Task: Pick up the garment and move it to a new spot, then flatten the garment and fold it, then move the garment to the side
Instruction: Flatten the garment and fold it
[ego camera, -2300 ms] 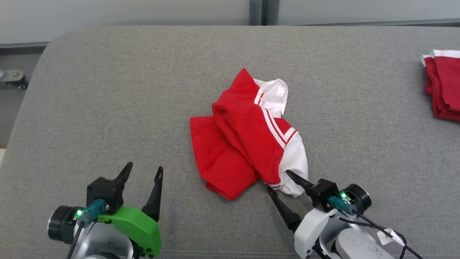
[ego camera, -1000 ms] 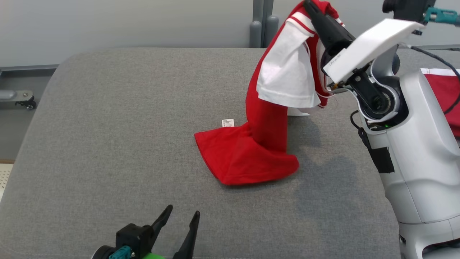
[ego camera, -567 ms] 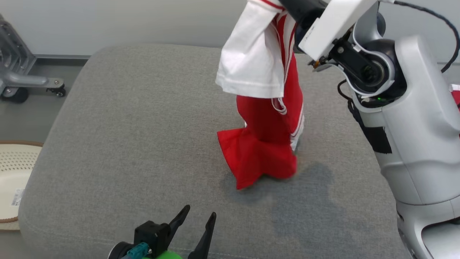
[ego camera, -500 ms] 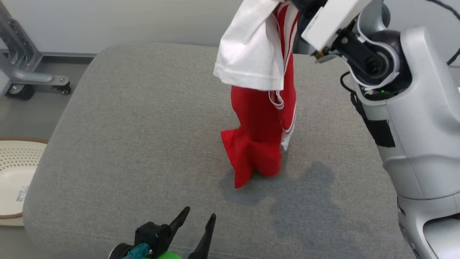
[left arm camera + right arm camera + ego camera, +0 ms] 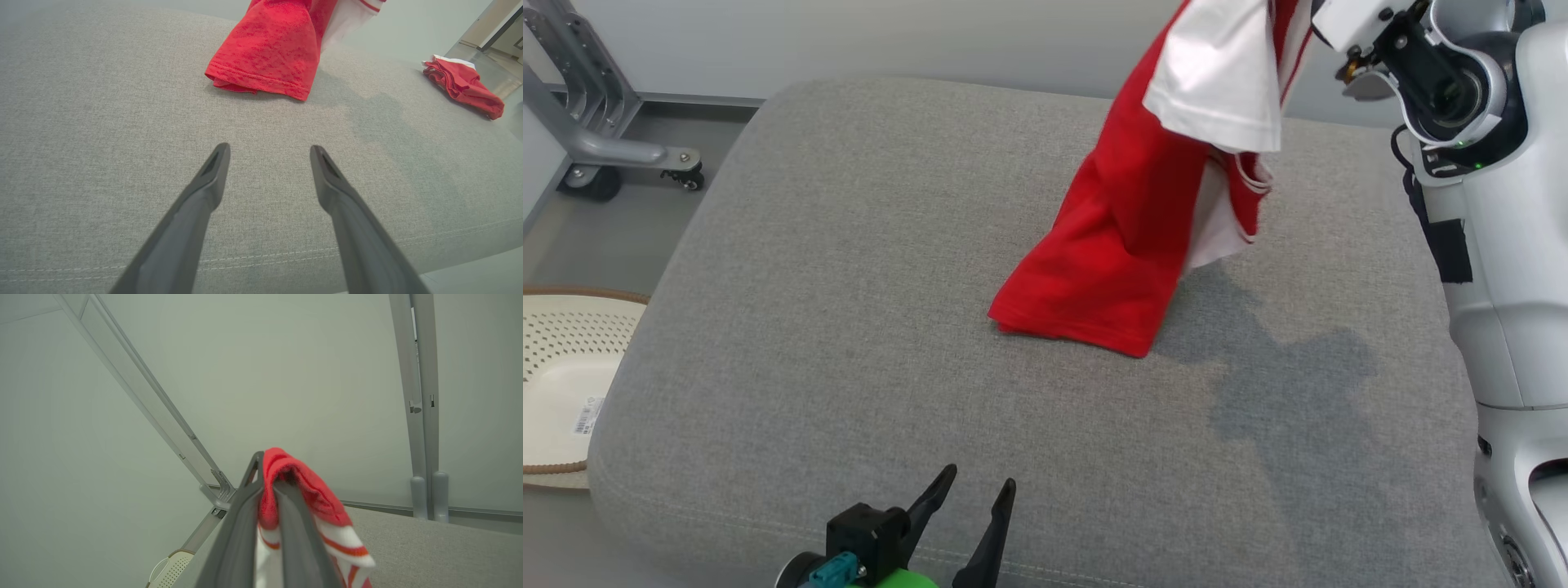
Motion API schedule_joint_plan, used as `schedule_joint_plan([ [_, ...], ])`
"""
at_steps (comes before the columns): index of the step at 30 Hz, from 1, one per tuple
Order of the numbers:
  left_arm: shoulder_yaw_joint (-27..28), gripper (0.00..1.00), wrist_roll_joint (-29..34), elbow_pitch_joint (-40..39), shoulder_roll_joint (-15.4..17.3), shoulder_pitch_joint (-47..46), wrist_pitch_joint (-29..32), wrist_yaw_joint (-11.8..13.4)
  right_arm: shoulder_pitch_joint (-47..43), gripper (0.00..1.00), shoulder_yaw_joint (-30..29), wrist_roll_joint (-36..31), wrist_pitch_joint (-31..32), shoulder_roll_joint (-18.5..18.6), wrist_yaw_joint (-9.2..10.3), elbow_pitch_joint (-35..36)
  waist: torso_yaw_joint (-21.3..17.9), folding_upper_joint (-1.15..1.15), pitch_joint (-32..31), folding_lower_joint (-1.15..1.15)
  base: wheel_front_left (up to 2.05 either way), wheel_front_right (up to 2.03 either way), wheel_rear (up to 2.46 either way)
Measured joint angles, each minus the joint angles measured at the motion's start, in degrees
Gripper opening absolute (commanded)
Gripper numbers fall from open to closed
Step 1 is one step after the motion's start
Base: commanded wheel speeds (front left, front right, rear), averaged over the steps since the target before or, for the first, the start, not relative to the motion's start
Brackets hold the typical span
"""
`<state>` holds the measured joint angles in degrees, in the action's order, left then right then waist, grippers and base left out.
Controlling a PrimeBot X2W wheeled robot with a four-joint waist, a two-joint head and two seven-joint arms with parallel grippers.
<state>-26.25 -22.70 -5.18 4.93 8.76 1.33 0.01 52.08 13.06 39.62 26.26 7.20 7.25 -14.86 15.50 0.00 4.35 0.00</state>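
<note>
Right claw (image 5: 269, 473) clamping garment (image 5: 1111, 245), draped, seemingly knit

You see a garment (image 5: 1111, 245) that is bright red across its body, with a white sleeve and thin red-and-white stripes at the trim. In the right wrist view its cloth shows you red with white and orange-red bands, against the dark grey fingers of the right gripper (image 5: 269, 473). The cushion (image 5: 849, 286) is a mottled mid-grey weave with a pale stitched seam. The left gripper (image 5: 978, 478) looks black to you, with a teal plug and a bright green shell. The right arm (image 5: 1511, 204) is white and silver with a black patch. A second garment (image 5: 461, 83) is red with a white edge. The basket (image 5: 556, 367) is cream, dotted with small holes, brown-rimmed.
</note>
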Motion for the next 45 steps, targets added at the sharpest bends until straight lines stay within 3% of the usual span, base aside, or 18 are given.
schedule_joint_plan([
  [8, 0.53, 1.00, -0.40, 1.00, -0.02, -0.74, -0.97, 0.02, -1.21, 0.00, 3.65, -0.45, 6.64, 1.49, 0.00, 1.27, -2.37, 0.00, 0.46, 0.00, 0.00, 0.00, 0.00],
  [14, 0.98, 1.00, -0.40, 1.25, -0.01, -1.29, -1.14, 0.02, -0.59, 0.00, 4.15, 3.58, 9.96, -1.23, -0.01, 8.24, -4.88, 0.00, 0.32, 0.00, 0.00, 0.00, 0.00],
  [23, 0.86, 1.00, -0.29, 1.49, 0.13, -2.64, -1.10, 0.00, 0.69, 0.00, 2.22, 9.85, 13.46, -2.97, 0.00, 18.72, -7.94, 0.00, 0.05, 0.00, 0.00, 0.00, 0.00],
  [33, 0.41, 1.00, -0.29, 2.30, 0.16, -3.08, -0.86, -0.09, 0.42, 0.00, -0.75, 15.95, 16.24, -3.55, 0.00, 26.27, -7.70, 0.00, -0.20, 0.00, 0.00, 0.00, 0.00],
  [38, 0.37, 1.00, -0.29, 2.43, 0.16, -3.17, -0.78, -0.09, -2.00, 0.00, -1.87, 18.04, 16.28, -3.55, -0.01, 25.73, -7.29, 0.00, -0.26, 0.00, 0.00, 0.00, 0.00],
  [41, 0.19, 1.00, -0.29, 2.44, 0.16, -3.18, -0.30, -0.09, -5.42, 0.00, -3.39, 17.24, 15.26, -3.54, -0.01, 21.23, -7.14, 0.00, -0.07, 0.00, 0.00, 0.00, 0.00],
  [45, -1.29, 1.00, -0.29, 2.24, 0.11, -3.99, 0.25, -0.76, -10.67, 0.00, -6.17, 10.48, 12.76, -3.60, 0.00, 12.12, -6.86, 0.00, 1.11, 0.00, 0.00, 0.00, 0.00],
])
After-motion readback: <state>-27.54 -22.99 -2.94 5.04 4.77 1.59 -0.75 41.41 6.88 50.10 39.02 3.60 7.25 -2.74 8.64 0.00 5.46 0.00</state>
